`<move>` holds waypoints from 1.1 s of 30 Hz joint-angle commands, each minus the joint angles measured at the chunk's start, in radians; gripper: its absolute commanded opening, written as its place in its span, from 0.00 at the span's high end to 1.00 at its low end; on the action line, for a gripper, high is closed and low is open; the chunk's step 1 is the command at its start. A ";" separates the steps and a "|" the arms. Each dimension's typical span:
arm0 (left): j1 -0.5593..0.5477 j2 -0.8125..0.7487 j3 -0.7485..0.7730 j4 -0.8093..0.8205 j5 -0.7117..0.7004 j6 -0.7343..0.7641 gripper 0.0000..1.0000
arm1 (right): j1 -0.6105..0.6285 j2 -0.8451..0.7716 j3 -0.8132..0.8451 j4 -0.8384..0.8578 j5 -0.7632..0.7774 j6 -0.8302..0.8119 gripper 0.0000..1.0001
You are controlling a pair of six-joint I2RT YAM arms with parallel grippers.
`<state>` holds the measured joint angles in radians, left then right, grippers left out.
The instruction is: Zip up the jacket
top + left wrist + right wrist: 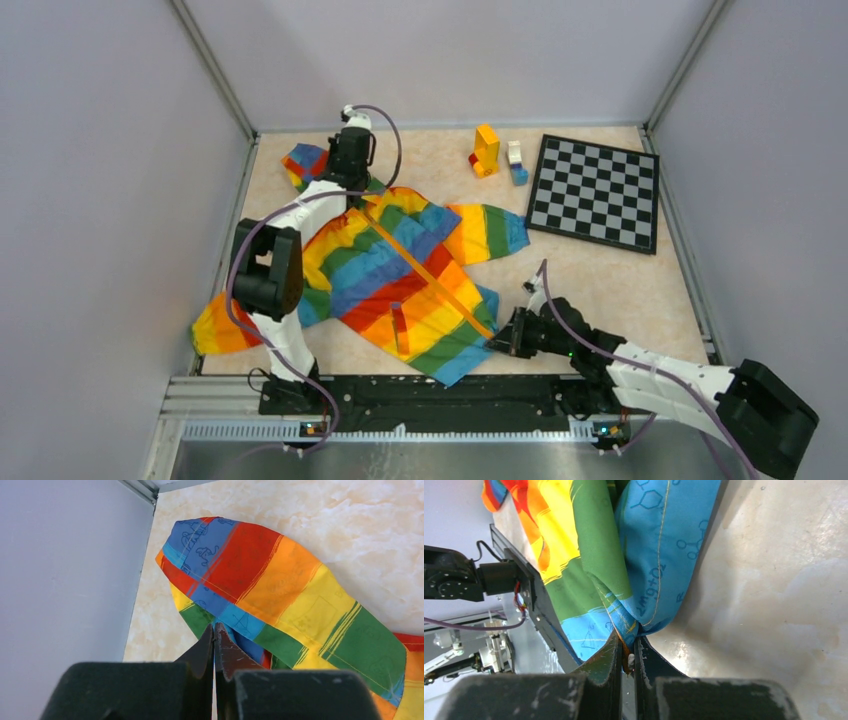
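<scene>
Pinching the blue hem corner of the jacket point(400, 270), the right gripper point(626, 652) is clamped on fabric. The left gripper point(215, 628) is fully closed, its tips against cloth just below the hood point(280, 580). The jacket lies spread on the table point(620, 290), its orange zipper strip point(430, 277) running diagonally between the 2 grippers; a checkerboard point(595, 190) lies beyond

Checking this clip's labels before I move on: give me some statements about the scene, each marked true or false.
1. The right gripper pinches the bottom hem of the jacket in its jaws. True.
2. The checkerboard lies under the jacket. False: it lies apart, off to the jacket's right.
3. The left gripper has its jaws wide open. False: they are shut.
4. The toy blocks stand near the far wall. True.
</scene>
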<state>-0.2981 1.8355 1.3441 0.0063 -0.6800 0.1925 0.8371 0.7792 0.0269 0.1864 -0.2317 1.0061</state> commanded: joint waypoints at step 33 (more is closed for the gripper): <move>-0.012 -0.233 -0.261 -0.464 0.778 -0.526 0.30 | 0.004 -0.065 0.518 -0.600 0.270 -0.360 0.55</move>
<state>-0.3084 1.7229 1.0706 -0.4297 0.0753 -0.3347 0.8444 0.5941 0.3847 -0.4099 -0.0731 0.7776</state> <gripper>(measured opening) 0.673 0.423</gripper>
